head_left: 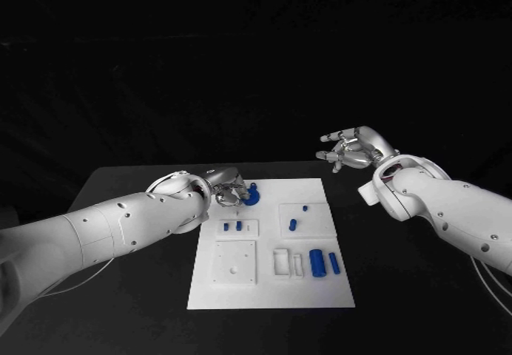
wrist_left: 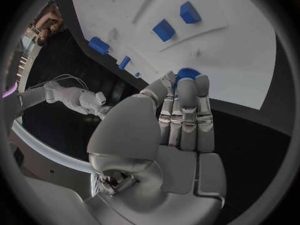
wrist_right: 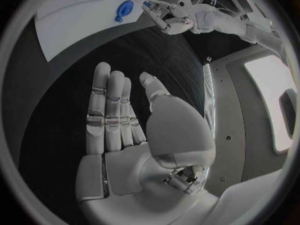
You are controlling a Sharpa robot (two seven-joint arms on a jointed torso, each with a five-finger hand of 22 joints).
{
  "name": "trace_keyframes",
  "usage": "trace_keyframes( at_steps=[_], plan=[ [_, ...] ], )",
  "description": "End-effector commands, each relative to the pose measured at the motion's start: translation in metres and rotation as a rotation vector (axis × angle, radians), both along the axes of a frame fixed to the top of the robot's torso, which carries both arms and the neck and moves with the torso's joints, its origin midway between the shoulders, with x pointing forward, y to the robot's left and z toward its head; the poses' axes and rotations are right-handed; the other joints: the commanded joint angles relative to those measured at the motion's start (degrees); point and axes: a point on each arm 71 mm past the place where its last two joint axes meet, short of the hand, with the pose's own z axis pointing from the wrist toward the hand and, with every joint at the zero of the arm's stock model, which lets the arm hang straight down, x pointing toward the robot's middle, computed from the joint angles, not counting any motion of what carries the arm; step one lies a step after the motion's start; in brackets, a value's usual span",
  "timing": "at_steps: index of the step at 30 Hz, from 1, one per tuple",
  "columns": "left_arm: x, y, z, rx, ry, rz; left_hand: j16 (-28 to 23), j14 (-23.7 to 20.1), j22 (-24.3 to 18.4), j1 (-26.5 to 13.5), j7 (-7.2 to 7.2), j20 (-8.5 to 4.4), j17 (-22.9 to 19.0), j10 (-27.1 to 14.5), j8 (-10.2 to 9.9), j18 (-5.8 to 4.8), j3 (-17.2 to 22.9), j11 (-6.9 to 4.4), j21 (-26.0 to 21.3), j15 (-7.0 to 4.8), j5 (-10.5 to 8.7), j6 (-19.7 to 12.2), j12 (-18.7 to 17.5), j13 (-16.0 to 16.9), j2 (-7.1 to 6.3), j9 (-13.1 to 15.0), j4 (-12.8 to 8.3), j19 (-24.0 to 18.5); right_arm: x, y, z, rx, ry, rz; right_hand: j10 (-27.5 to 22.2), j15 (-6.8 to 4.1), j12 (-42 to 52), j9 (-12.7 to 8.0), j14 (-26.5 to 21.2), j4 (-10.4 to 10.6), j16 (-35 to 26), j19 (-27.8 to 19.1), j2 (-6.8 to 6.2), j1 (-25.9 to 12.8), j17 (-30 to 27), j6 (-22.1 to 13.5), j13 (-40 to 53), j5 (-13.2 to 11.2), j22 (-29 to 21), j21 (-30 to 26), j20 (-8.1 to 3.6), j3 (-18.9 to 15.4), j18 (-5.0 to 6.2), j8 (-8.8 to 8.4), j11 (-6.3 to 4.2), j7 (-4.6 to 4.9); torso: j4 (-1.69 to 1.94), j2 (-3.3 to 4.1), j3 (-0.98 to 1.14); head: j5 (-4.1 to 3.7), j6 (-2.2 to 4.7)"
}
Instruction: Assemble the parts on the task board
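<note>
The white task board (head_left: 267,288) lies mid-table. A blue round part (head_left: 251,197) sits at its far left corner. My left hand (head_left: 222,184) hovers just left of that part with fingers bent and together (wrist_left: 184,115); the fingertips reach the blue round part (wrist_left: 187,74), and I cannot tell whether they touch it. The right wrist view shows the left hand (wrist_right: 167,16) a little apart from the round part (wrist_right: 124,9). My right hand (head_left: 350,150) is raised beyond the board's far right corner, with its fingers (wrist_right: 112,110) spread and nothing in them.
Two small blue pieces (head_left: 234,225) stand in a raised block left of centre, and two more (head_left: 292,223) on the right block. Two blue cylinders (head_left: 317,262) lie near the right edge beside white slots (head_left: 282,262). A square white plate (head_left: 234,262) fills the near left.
</note>
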Motion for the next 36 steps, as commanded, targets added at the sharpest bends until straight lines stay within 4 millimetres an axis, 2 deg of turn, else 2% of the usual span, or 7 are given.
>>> trace_keyframes(
  at_steps=[1, 8, 14, 19, 25, 28, 36],
  plan=[
    [0.000, 0.002, 0.000, -0.005, 0.010, -0.006, -0.2, 0.4, 1.1, -0.2, -0.02, -0.08, 0.1, 0.3, -0.2, 0.78, 0.1, -0.07, -0.3, -0.12, 0.08, -0.3, 0.2, 0.1, -0.02, 0.0, 0.3, 0.2, -0.001, 0.001, 0.000, 0.000, -0.004, 0.012, -0.3, 0.04, -0.1, 0.1, -0.3, -0.1, 0.1, 1.4, 0.08, 0.3, -0.1, 0.3, 0.1, 0.2, -0.1, 0.2, 0.19, -0.4, -0.35, -0.15, -0.09, 0.09, -0.04, 0.04, 0.02, 0.11, 0.01],
    [0.001, 0.011, -0.001, 0.000, 0.012, 0.008, -0.2, 0.5, 1.1, -0.1, -0.01, -0.10, 0.1, 0.3, -0.2, 0.79, 0.1, -0.07, -0.2, -0.13, 0.14, -0.3, 0.2, 0.1, -0.06, 0.0, 0.3, 0.2, -0.001, 0.000, 0.001, 0.000, -0.004, 0.012, -0.3, 0.05, -0.2, 0.1, -0.4, -0.1, 0.1, 1.4, 0.09, 0.3, -0.1, 0.4, 0.0, 0.2, -0.1, 0.3, 0.20, -0.4, -0.35, -0.14, -0.08, 0.10, -0.17, 0.06, 0.03, 0.39, 0.06],
    [0.000, 0.017, -0.002, 0.003, 0.017, 0.016, -0.3, 0.5, 1.1, -0.1, -0.02, -0.08, 0.1, 0.3, -0.2, 0.78, 0.1, -0.07, -0.2, -0.12, 0.12, -0.3, 0.2, 0.1, -0.10, 0.0, 0.3, 0.2, -0.001, 0.000, 0.001, 0.001, -0.005, 0.011, -0.3, 0.06, -0.3, 0.1, -0.4, -0.1, 0.1, 1.3, 0.11, 0.3, -0.1, 0.4, 0.0, 0.3, -0.2, 0.3, 0.22, -0.4, -0.35, -0.15, -0.08, 0.10, -0.14, 0.07, 0.03, 0.32, -0.10],
    [-0.001, 0.019, -0.005, 0.002, 0.025, 0.017, -0.3, 0.5, 1.1, -0.1, -0.03, -0.10, 0.2, 0.3, -0.2, 0.79, 0.1, -0.08, -0.2, -0.15, 0.15, -0.3, 0.2, 0.1, -0.10, 0.0, 0.4, 0.3, 0.000, 0.001, 0.000, 0.001, -0.005, 0.011, -0.3, 0.06, -0.3, 0.1, -0.4, -0.1, 0.1, 1.3, 0.11, 0.3, -0.1, 0.4, 0.0, 0.3, -0.2, 0.3, 0.22, -0.4, -0.35, -0.15, -0.08, 0.10, -0.17, 0.01, -0.01, 0.48, -0.16],
    [-0.002, 0.020, -0.007, 0.003, 0.036, 0.015, -0.3, 0.5, 1.1, -0.1, -0.03, -0.10, 0.2, 0.3, -0.2, 0.79, 0.1, -0.08, -0.2, -0.15, 0.15, -0.3, 0.2, 0.1, -0.10, 0.0, 0.4, 0.3, 0.000, 0.001, 0.000, 0.001, -0.004, 0.012, -0.2, 0.07, -0.4, 0.1, -0.4, -0.1, 0.0, 1.3, 0.13, 0.3, -0.1, 0.5, -0.2, 0.3, -0.3, 0.3, 0.22, -0.3, -0.36, -0.14, -0.09, 0.09, -0.17, 0.05, 0.07, 0.28, -0.18],
    [-0.003, 0.021, -0.009, 0.004, 0.042, 0.016, -0.3, 0.5, 1.1, -0.1, -0.03, -0.10, 0.2, 0.3, -0.2, 0.79, 0.1, -0.08, -0.2, -0.15, 0.15, -0.3, 0.2, 0.1, -0.10, 0.0, 0.4, 0.3, 0.000, 0.001, 0.000, 0.001, -0.003, 0.012, -0.2, 0.07, -0.4, 0.1, -0.4, -0.1, 0.0, 1.3, 0.13, 0.3, -0.1, 0.5, -0.2, 0.3, -0.3, 0.3, 0.22, -0.3, -0.36, -0.14, -0.09, 0.09, -0.08, 0.07, 0.05, 0.26, -0.20],
    [-0.004, 0.022, -0.011, 0.001, 0.052, 0.016, -0.3, 0.5, 1.1, -0.1, -0.03, -0.11, 0.2, 0.3, -0.2, 0.77, 0.1, -0.09, -0.2, -0.14, 0.25, -0.3, 0.2, 0.1, -0.04, 0.0, 0.4, 0.3, 0.000, 0.001, 0.000, 0.001, -0.003, 0.013, -0.2, 0.07, -0.4, 0.1, -0.4, -0.1, 0.0, 1.3, 0.13, 0.3, -0.1, 0.5, -0.2, 0.3, -0.3, 0.3, 0.22, -0.3, -0.36, -0.14, -0.09, 0.09, -0.15, 0.07, 0.07, 0.29, -0.29]
  ],
)
